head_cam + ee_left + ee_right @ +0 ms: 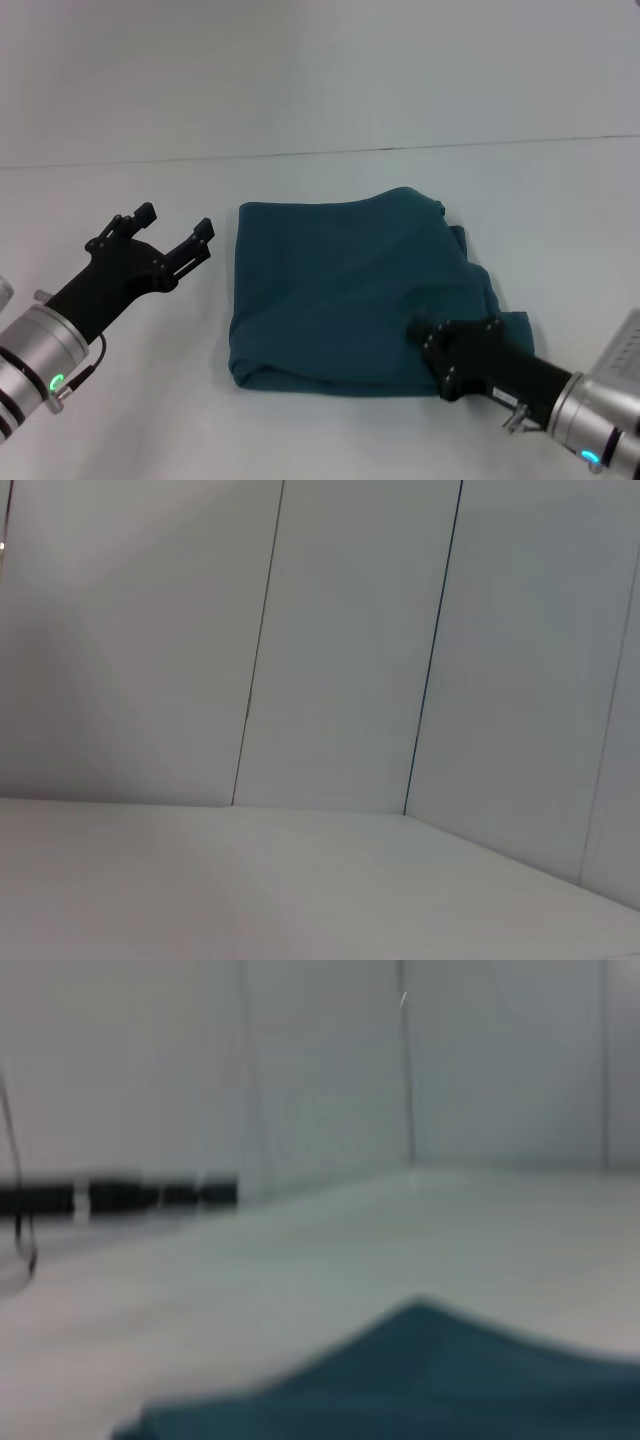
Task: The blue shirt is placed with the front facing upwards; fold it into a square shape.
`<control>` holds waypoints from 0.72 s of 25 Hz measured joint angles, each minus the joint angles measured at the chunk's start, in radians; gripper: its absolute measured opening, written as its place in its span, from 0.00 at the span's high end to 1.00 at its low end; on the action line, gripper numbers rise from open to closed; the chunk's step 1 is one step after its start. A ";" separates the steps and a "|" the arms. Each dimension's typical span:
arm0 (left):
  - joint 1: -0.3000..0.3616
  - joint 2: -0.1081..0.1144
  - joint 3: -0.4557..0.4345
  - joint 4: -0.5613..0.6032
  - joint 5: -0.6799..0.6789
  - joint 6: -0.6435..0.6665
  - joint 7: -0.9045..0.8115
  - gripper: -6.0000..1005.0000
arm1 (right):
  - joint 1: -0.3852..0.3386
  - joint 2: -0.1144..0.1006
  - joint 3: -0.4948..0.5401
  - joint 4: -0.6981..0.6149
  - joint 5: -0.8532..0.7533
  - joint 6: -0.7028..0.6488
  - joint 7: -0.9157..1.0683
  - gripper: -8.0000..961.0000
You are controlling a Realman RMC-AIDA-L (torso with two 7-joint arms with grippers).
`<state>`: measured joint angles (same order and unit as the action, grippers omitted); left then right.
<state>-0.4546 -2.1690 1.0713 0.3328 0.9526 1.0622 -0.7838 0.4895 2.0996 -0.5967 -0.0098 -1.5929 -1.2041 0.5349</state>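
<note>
White tabletop [330, 100] ran back to pale panelled walls, with nothing on it but the blue shirt [350, 300], which lay near the middle, already folded into a rough rectangle. Its left edge [238, 290] was straight, while the right side was lumpy, with 1 loose flap [505, 325] spilling past the outline toward the right arm.

The left gripper [172, 237] hovered just left of the shirt, clear of the cloth, its 2 fingers spread apart and holding nothing. The right gripper [425, 335] sat over the shirt's near right corner; its fingertips were buried against the fabric, so whether it pinched the cloth could not be told.

Soft cotton like this would probably be light and limp (it sags and drags rather than holding a crease), so a hold at a corner or hem edge, through all layers, looked the safest.
</note>
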 joint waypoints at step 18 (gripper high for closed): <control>-0.002 0.002 0.001 0.000 0.000 -0.005 0.000 0.12 | -0.082 -0.003 0.167 0.014 0.069 -0.052 0.006 0.97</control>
<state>-0.4566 -2.1673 1.0722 0.3328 0.9526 1.0569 -0.7838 0.4074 2.0966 -0.4297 0.0039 -1.5236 -1.2556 0.5404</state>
